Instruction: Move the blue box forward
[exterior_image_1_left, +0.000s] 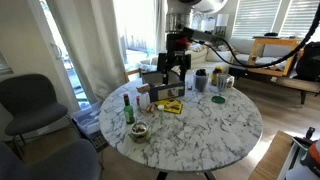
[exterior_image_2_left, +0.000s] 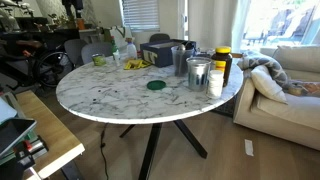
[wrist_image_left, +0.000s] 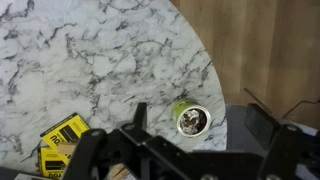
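The blue box (exterior_image_1_left: 152, 90) is a shallow dark navy box on the far part of the round marble table (exterior_image_1_left: 200, 125). It has a pale label on its near side. It also shows as a dark box in an exterior view (exterior_image_2_left: 166, 52). My gripper (exterior_image_1_left: 177, 68) hangs high above the table, open and empty, touching nothing. In the wrist view the two dark fingers (wrist_image_left: 210, 150) stand wide apart over the table edge. I cannot make out the box in that view.
A small yellow item (exterior_image_1_left: 170, 106) lies just in front of the box. A green bottle (exterior_image_1_left: 128, 108), an open green can (wrist_image_left: 190, 118), a green lid (exterior_image_1_left: 217, 99) and metal cans (exterior_image_2_left: 197, 72) stand around. Chairs (exterior_image_1_left: 30, 100) surround the table.
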